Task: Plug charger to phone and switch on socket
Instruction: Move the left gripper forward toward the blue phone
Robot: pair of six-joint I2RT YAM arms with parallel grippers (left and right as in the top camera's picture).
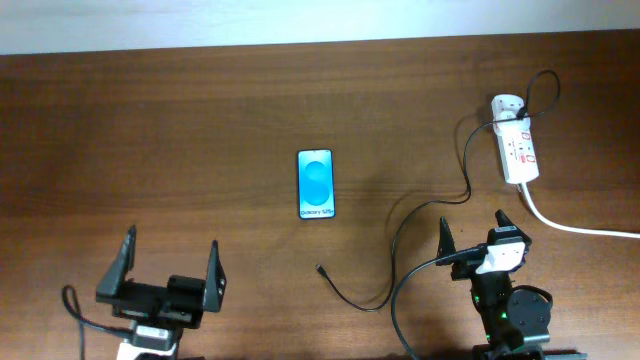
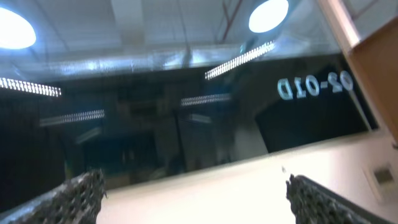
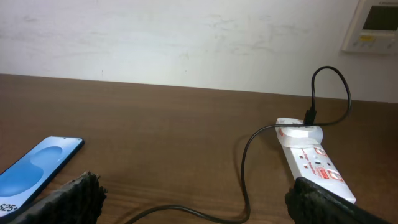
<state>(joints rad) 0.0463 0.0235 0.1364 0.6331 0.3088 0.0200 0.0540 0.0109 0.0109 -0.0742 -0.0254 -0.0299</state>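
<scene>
Dark brown wood spreads under both arms, with a plain white wall (image 3: 186, 37) beyond it. We see the phone (image 1: 316, 184) lying flat and face up near the middle of the table (image 1: 150, 120), screen lit, its lettered end towards the arms. The charger (image 1: 400, 232) leaves a white plug (image 1: 507, 104) at the far end of the socket (image 1: 519, 152), on the right of the table. From there it snakes loosely to the near side, where its connector tip (image 1: 320, 269) lies on bare wood between the phone and the near edge, apart from both. The left gripper (image 1: 171, 242) and the right gripper (image 1: 472, 222) both stand with jaws spread wide and hold nothing.

We judge the cable light and limp. Taken along its length it would sag and twist, so the place to pinch is the short stiff housing just behind the tip, with the plug end left proud of the fingers. The phone looks slim and smooth and is likely to skate on the wood when pushed, so we would brace its far end with the other gripper. The socket's red switches look small and probably want one fingertip.
</scene>
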